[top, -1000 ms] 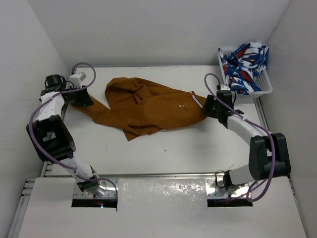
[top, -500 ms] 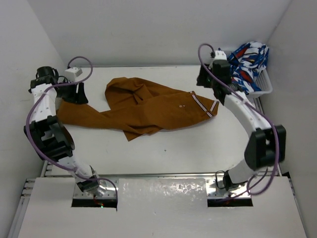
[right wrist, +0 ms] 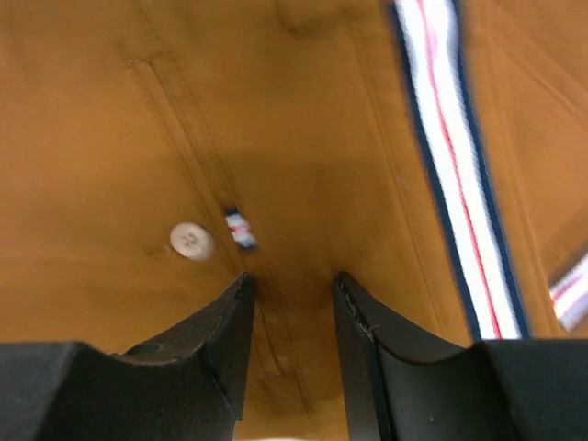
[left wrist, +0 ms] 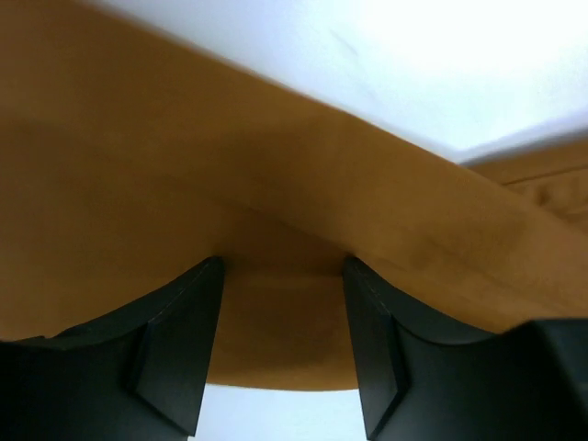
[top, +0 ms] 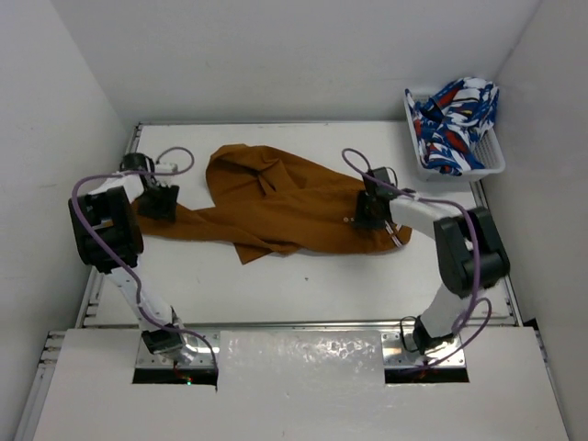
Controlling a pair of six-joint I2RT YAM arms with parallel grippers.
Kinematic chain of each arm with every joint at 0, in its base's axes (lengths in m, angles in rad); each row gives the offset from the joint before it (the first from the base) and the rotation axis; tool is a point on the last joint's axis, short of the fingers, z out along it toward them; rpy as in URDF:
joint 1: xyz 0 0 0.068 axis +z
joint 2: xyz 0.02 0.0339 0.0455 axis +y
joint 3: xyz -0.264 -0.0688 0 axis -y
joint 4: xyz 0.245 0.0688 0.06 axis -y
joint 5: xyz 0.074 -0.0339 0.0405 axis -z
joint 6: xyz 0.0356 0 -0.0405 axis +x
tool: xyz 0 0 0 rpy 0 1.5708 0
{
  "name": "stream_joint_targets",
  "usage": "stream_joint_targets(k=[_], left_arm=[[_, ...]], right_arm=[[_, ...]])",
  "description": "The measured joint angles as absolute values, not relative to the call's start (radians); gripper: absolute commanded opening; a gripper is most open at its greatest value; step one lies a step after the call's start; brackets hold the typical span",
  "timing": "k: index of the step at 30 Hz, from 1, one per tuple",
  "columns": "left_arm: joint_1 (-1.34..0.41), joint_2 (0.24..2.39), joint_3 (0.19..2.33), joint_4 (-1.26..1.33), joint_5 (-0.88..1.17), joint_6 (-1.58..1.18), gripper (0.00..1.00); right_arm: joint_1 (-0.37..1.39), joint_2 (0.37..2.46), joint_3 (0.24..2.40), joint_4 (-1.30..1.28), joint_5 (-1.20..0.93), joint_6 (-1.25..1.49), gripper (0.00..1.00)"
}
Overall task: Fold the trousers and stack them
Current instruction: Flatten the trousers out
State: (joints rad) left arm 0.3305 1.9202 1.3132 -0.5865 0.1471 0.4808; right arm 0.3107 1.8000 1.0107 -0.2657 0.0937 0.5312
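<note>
The mustard-brown trousers (top: 276, 197) lie spread across the middle of the table, rumpled, with one leg reaching left. My left gripper (top: 158, 204) sits low over that leg's end. In the left wrist view its jaws (left wrist: 282, 266) are open, with the brown cloth (left wrist: 276, 184) and its edge lying between the fingers. My right gripper (top: 366, 213) rests on the waist end. It is partly closed over the fabric, beside a pale button (right wrist: 191, 241) and the striped waistband edge (right wrist: 455, 184).
A white basket (top: 491, 168) holding blue-white-red patterned clothes (top: 455, 119) stands at the back right corner. White walls close in the table on the left, back and right. The arm bases are at the near edge.
Both arms have come down from a raised, stretched-out pose. The trousers now rest on the table, and the right gripper has moved inward to the left over the waist.
</note>
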Motion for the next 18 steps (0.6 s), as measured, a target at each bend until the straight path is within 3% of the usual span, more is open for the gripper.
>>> stream_joint_targets(k=[6,10,14,18], left_arm=[[0.279,1.774,1.058,-0.566,0.197,0.666,0.53],[0.235,1.643,0.951,-0.745,0.302,0.814,0.55],[0.175,1.586,0.986,-0.9,0.467,0.889,0.57],[0.175,1.588,1.151,-1.005,0.597,0.875,0.57]], right_arm=[[0.172,1.514,0.726,-0.319,0.195,0.583,0.39],[0.096,1.447,0.676,-0.381,0.26,0.558,0.39],[0.027,1.4,0.666,-0.426,0.271,0.494,0.4],[0.01,1.377,0.759,-0.472,0.297,0.393,0.49]])
